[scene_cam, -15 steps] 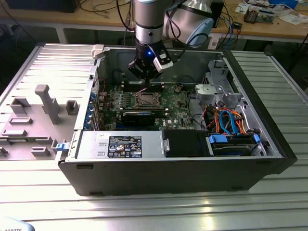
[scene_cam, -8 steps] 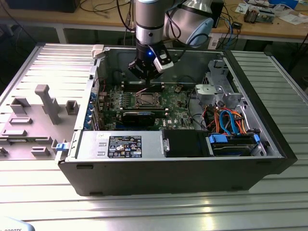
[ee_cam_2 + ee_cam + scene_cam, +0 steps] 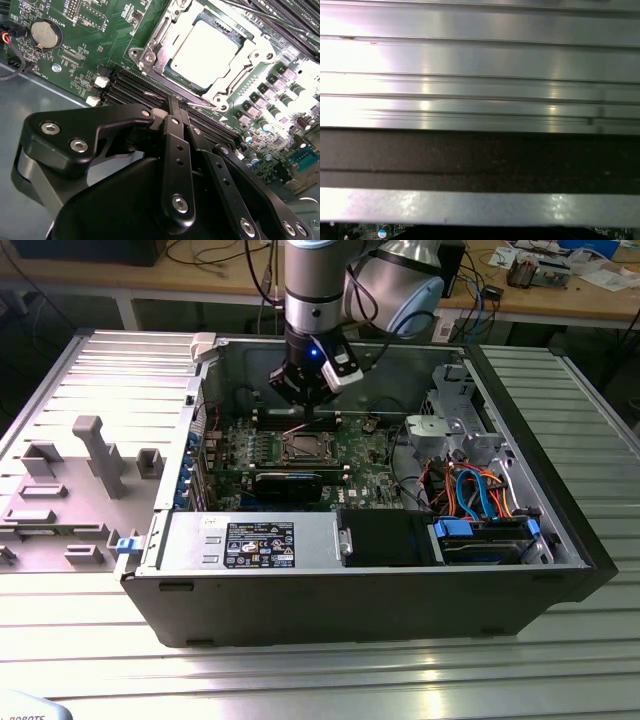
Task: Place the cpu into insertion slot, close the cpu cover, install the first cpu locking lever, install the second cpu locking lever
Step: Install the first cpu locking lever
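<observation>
**Gripper closed and empty beside the covered socket**

The gripper [image 3: 172, 102] has its jaws pressed together with nothing between them; in the second wrist view the two black fingers [image 3: 176, 150] meet in a narrow tip. That tip sits just at the 12 o'clock edge of the insertion slot [image 3: 150, 52], over the long memory slots [image 3: 127, 82] that run alongside it. Whether the tip touches the socket's metalwork cannot be told.

The cpu [image 3: 202, 52] lies flat in the insertion slot, its pale metal top showing through the square opening of the cpu cover [image 3: 250, 52], which is folded down around it. A thin locking lever [image 3: 192, 100] runs along the socket edge nearest the fingertip.

On the green motherboard [image 3: 100, 30], at about 10 o'clock from the socket, sits a round coin battery [image 3: 45, 34].

In the exterior view the gripper [image 3: 308, 410] hangs from the arm [image 3: 315, 290] inside the open computer case [image 3: 400, 580], just at the 12 o'clock side of the insertion slot [image 3: 303, 447]. A black rectangular card [image 3: 287, 483] lies at 6 o'clock from the socket, and a bundle of blue and orange cables [image 3: 475, 490] sits at 3 o'clock. The case rests on a ribbed metal table [image 3: 300, 670], whose bright ridges [image 3: 480, 65] fill much of the first wrist view.
</observation>
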`<state>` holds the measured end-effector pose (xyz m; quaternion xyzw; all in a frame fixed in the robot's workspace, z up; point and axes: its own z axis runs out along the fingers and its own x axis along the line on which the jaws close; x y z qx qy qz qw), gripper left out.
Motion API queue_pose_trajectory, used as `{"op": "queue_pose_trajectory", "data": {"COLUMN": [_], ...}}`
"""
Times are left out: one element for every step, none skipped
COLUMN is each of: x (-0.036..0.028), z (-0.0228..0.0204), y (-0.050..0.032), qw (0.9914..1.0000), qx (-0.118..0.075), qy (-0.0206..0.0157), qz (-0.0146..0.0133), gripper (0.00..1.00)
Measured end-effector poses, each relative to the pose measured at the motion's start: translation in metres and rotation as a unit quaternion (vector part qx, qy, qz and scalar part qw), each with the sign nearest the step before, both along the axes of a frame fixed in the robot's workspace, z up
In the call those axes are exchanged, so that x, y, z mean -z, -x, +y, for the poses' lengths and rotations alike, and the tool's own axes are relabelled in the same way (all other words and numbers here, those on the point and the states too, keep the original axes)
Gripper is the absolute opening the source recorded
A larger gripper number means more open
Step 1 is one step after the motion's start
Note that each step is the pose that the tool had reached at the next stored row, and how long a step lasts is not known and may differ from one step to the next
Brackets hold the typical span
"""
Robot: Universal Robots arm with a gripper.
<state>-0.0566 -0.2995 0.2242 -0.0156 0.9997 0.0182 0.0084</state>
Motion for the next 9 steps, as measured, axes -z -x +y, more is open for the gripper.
{"op": "queue_pose_trajectory", "data": {"x": [0.0004,0.0009,0.0014,0.0020,0.0025,0.0031,0.0036,0.0041,0.0042], "z": [0.0000,0.0000,0.0000,0.0000,0.0000,0.0000,0.0000,0.0000,0.0000], "y": [-0.0005,-0.0014,-0.0020,-0.0027,-0.0032,-0.0037,-0.0040,-0.0044,-0.0045], "qw": [1.00000,1.00000,1.00000,1.00000,1.00000,1.00000,1.00000,0.99999,0.99999], "qx": [0.000,0.000,0.001,0.001,0.001,0.002,0.003,0.004,0.005], "qy": [0.0000,0.0000,0.0000,0.0000,0.0000,0.0000,0.0000,0.0000,0.0001], "qz": [0.0000,0.0000,0.0000,0.0000,0.0000,0.0000,0.0000,0.0000,0.0001], "gripper": [0.11,0.11,0.11,0.11,0.11,0.11,0.11,0.11,0.11]}}
